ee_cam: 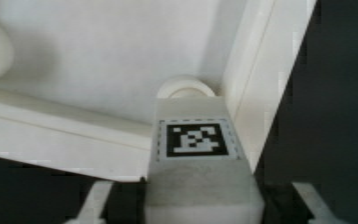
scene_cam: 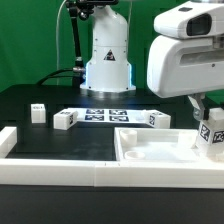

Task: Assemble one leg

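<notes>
Pincer (scene_cam: 208,122) clamps the leg (scene_cam: 211,140) over the panel (scene_cam: 150,150). In the exterior view, the nearest loose post (scene_cam: 157,118) stands at its nine o'clock on the desk (scene_cam: 40,135).

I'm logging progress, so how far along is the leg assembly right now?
Done: the leg is between the gripper's fingers, over the panel. In hand: twisting it into the corner hole. Left: the rest of the twisting; contact cannot be told.

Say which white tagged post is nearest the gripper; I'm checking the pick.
The leg at the exterior view's right, within the gripper; the others lie farther left.
</notes>
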You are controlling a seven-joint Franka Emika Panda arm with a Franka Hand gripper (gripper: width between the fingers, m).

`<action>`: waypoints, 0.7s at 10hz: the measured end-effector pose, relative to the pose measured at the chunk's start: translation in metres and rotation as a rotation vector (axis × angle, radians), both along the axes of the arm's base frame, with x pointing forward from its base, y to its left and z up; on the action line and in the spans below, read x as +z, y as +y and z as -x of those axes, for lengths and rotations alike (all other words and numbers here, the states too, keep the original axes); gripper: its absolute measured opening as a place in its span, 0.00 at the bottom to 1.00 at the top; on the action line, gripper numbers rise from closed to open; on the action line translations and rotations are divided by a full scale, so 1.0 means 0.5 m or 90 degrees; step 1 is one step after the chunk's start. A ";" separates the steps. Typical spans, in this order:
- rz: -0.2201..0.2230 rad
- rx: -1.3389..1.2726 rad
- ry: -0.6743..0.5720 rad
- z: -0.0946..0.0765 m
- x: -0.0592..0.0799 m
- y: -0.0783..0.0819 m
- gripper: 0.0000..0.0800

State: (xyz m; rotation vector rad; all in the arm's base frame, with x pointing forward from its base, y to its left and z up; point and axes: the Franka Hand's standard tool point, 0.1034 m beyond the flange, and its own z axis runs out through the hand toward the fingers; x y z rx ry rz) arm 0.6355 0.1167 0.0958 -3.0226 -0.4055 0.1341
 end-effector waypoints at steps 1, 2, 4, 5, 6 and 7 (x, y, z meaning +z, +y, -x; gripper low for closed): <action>0.000 0.001 0.000 0.000 0.000 0.000 0.36; 0.003 -0.033 0.001 0.000 0.000 0.002 0.36; 0.015 -0.176 -0.010 0.006 -0.001 0.001 0.36; 0.020 -0.242 -0.012 0.007 -0.001 0.001 0.36; 0.024 -0.301 -0.012 0.007 -0.001 0.000 0.36; 0.028 -0.351 -0.009 0.007 -0.001 0.000 0.36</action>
